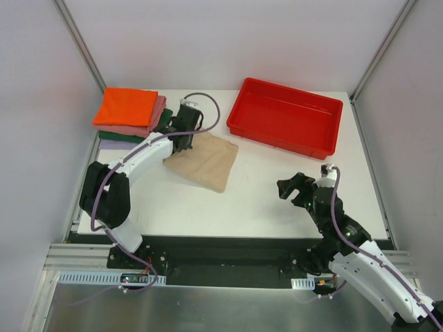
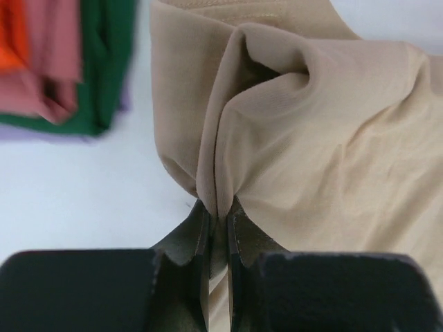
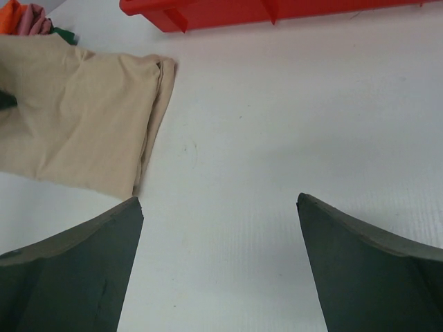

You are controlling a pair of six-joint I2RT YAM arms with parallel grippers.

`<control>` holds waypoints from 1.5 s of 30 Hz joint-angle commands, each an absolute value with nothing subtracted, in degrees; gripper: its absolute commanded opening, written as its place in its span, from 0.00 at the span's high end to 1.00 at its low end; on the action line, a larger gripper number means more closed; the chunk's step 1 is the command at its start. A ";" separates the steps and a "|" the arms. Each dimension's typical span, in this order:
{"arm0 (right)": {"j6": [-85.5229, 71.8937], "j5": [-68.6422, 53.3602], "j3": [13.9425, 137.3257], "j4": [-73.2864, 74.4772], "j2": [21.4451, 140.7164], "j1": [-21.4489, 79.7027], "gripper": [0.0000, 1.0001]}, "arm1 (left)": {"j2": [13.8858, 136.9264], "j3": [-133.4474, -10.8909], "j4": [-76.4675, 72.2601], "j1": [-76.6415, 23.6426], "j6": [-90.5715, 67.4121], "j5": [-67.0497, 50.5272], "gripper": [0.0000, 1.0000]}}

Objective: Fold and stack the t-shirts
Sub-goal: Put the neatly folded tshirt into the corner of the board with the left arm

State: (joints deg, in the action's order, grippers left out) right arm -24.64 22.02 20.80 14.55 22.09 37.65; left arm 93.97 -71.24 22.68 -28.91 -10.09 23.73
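A folded beige t-shirt point(image 1: 206, 160) is held up over the white table left of centre. My left gripper point(image 1: 183, 144) is shut on its left edge; in the left wrist view the jaws point(image 2: 219, 216) pinch a bunched fold of the beige cloth point(image 2: 311, 131). A stack of folded t-shirts stands at the back left: orange point(image 1: 126, 106) on top, then pink point(image 1: 154, 122), dark green point(image 1: 111, 136) and lavender point(image 1: 114, 145). My right gripper point(image 1: 291, 185) is open and empty above bare table at the right, apart from the beige shirt point(image 3: 83, 117).
A red plastic tray point(image 1: 285, 116) sits at the back right, empty; its rim shows in the right wrist view point(image 3: 263, 12). Grey walls and metal posts enclose the table on three sides.
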 commanded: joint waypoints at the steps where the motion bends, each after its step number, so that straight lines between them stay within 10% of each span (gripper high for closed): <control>1: -21.71 18.29 25.31 16.08 23.29 37.71 0.04 | 97.90 -80.31 19.78 -23.66 10.51 28.49 1.00; 16: -17.40 22.05 24.17 23.63 26.81 37.62 0.04 | 106.08 -104.49 19.51 -10.37 29.70 30.40 1.00; 45: -21.27 30.06 27.42 28.04 38.31 36.30 0.04 | 101.69 -114.96 16.79 -3.52 34.90 21.80 1.00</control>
State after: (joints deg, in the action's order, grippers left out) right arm -20.99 28.21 23.92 28.95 35.79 36.88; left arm 101.97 -111.57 20.27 -6.11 34.85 23.90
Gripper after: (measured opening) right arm 0.961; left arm 0.047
